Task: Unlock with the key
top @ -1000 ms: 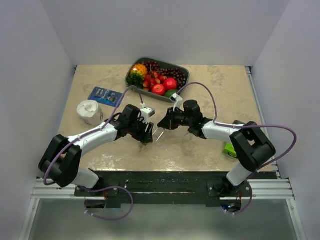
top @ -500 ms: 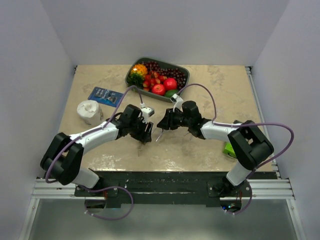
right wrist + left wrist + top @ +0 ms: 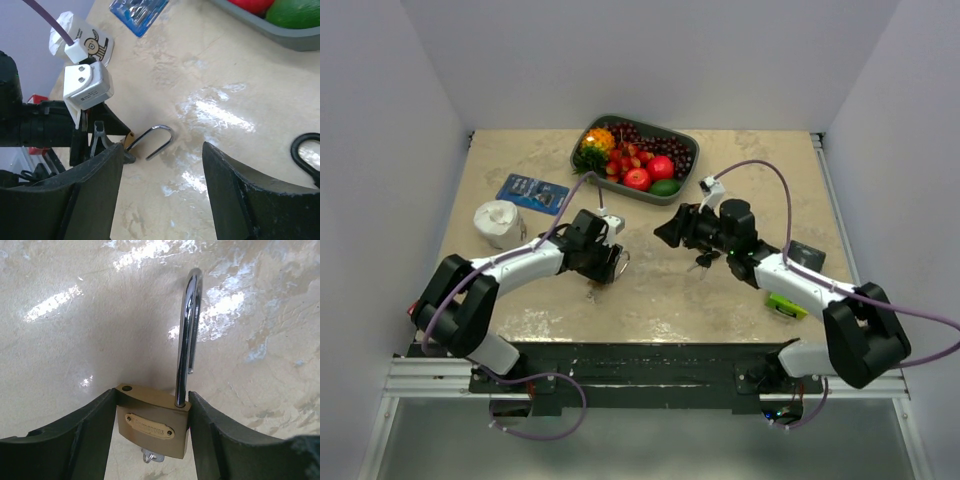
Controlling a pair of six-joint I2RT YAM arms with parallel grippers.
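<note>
A: Where was the padlock at that moment?

B: In my left tool [image 3: 606, 262]. The padlock [image 3: 153, 426] was a little left of the middle of the surface [image 3: 740, 170]. Its brass body was pinched between my two fingers [image 3: 92, 432], one against each narrow side. The tool was part open, just as wide as the body. I couldn't tell whether the lock touched the surface or hung just above it.

A: And the shackle?

B: The shackle [image 3: 188, 330] was out. Its long leg stood in the body, but the short end hung free beside it, turned away from its own hole. That hole showed bare at the other corner of the body's top. The bow pointed away from my wrist.

A: The key?

B: The key [image 3: 150, 457] sat in the lock's underside. From my left wrist I saw only a bit of silver metal poking out beneath the body.

A: What of your other arm?

B: My right tool [image 3: 668, 232] stood wide open with nothing in it. It was well apart from the lock, to its right, with the fingers aimed toward it. From the right wrist the shackle's bow showed between them.

A: Anything else around?

B: A fruit tray [image 3: 691, 140] at the far side, and a blue packet [image 3: 531, 192] and a paper roll [image 3: 498, 222] to the left. None of them touched the lock.
</note>
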